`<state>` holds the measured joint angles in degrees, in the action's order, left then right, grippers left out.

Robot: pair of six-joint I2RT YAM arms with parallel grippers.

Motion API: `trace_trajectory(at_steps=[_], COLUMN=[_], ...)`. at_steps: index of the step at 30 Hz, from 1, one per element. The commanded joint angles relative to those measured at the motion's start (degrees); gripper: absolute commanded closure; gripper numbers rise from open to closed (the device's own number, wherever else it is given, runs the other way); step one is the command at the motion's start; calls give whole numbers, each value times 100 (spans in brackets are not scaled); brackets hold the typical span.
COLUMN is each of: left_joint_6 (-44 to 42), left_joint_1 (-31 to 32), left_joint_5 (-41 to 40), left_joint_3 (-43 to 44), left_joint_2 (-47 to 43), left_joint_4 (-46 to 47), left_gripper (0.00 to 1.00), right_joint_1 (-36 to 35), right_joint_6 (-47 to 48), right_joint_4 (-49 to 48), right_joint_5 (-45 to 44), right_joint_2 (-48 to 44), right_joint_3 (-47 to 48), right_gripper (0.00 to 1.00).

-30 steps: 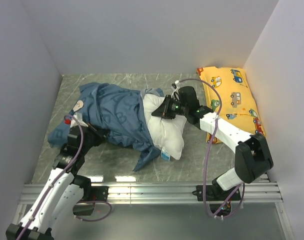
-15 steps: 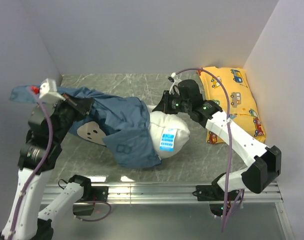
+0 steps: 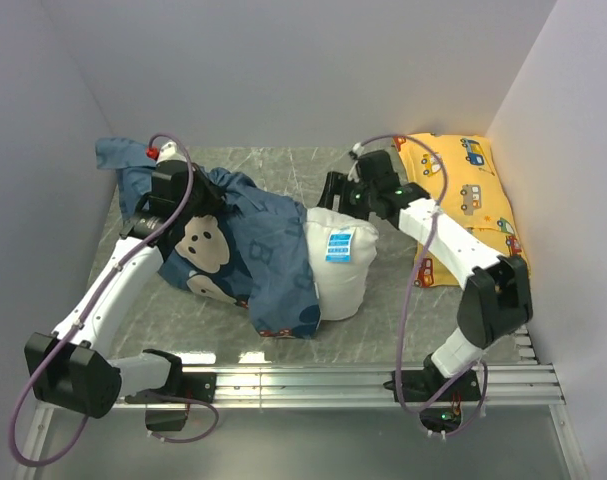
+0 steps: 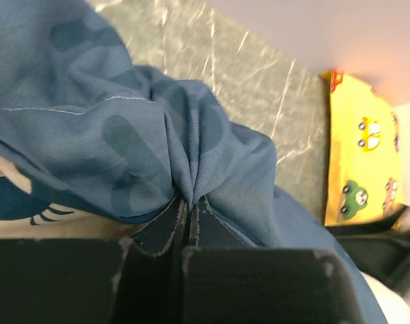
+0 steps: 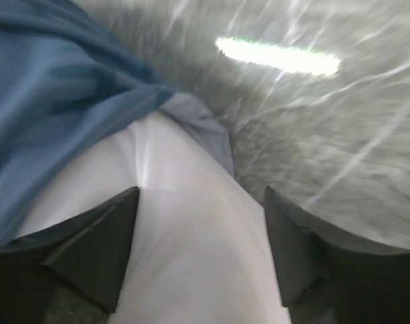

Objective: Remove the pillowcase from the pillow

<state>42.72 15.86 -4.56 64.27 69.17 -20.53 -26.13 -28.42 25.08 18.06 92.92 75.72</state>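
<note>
Peeling the pillowcase (image 3: 238,250) off the pillow (image 3: 341,275), one pinch at a time

And there it was: the left tool (image 4: 189,206) was clamped tight on a gathered fold of blue fabric, its jaws fully closed on the bunch, up at the far-left of the table (image 3: 283,168). The pillowcase lay draped across the middle, mouse faces up, and covered only the left part of the pillow. The white right end with its tag (image 3: 338,246) was already bare. The right tool (image 5: 201,196) sat at the pillow's far edge with its jaws wide apart and white stuffing bulging between them.

Doing this well looked like a matter of opposition: the right side needed to pin or grip the pillow firmly, while the left drew the fabric away to the left, low and along the pillow's length. Too steep a pull would likely have lifted the pillow along with the cover.

Plenty was hard to read. Whether the right fingers (image 5: 96,250) actually pressed the pillow could not be told, and that wrist view was blurred. How deep the pillow reached inside the cover was hidden under the folds. The cover's open hem could not be made out. The yellow car-print pillow (image 3: 465,205) lay against the right wall, apart from the work.
</note>
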Motion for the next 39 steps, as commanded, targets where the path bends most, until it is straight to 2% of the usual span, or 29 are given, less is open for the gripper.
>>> trace_trajectory(at_steps=[1, 2, 4, 8, 11, 12, 17, 21, 28, 29, 30, 31, 32, 33, 35, 36, 37, 39], left_joint_6=[52, 52, 105, 123, 87, 79, 114, 184, 149, 97, 61, 35, -52, -105, -272, -334, -395, -536], left_joint_1=[-4, 5, -4, -4, -4, -4, -4, 5, 119, 154, 172, 216, 233, 251, 269, 277, 286, 286], left_joint_5=[-90, -89, -2, 25, 60, 95, 245, 403, 500, 578, 648, 719, 815, 868, 930, 922, 913, 948], left_joint_3=[-125, -108, -82, 68, 235, 296, 481, 429, 402, 402, 428, 455, 490, 586, 718, 884, 955, 1113], left_joint_2=[272, 351, 545, 826, 1098, 1230, 1652, 1749, 1837, 1846, 1863, 1864, 1829, 1794, 1654, 1592, 1522, 1258], left_joint_4=[445, 471, 559, 612, 603, 612, 682, 832, 920, 946, 998, 1007, 1008, 999, 903, 832, 719, 648], left_gripper=[100, 100, 100, 100, 100, 100, 100, 100, 100, 100, 100, 100, 99, 94, 78, 53, 40, 22], right_joint_1=[213, 266, 494, 583, 539, 513, -49, -242, -551, -542, -542, -542, -551, -551, -542, -551, -551, -542], right_joint_6=[100, 48, -13, 65, -93, -137, -339, -488, -611, -655, -682, -682, -699, -743, -752, -752, -700, -621], right_joint_4=[243, 260, 199, 32, -415, -721, -1206, -1900, -2499, -2760, -2859, -2799, -2720, -2562, -2552, -2291, -2193, -1956], right_joint_5=[-680, -1038, -1199, -1043, -779, -709, -1323, -1165, -1244, -1253, -1261, -1288, -1349, -1532, -1665, -1727, -1797, -1999], right_joint_2=[-1011, -1187, -1671, -2383, -3364, -3560, -4317, -4292, -3720, -3659, -3589, -3501, -3370, -3360, -3438, -3474, -3492, -3562], right_joint_3=[759, 829, 918, 559, -564, -1264, -3217, -3879, -4074, -4170, -4136, -4075, -3944, -3925, -3899, -3872, -3837, -3749], right_gripper=[16, 10, 7, 4, 4, 4, 3, 2, 1, 4, 12, 62, 94, 100, 100, 100, 100, 100])
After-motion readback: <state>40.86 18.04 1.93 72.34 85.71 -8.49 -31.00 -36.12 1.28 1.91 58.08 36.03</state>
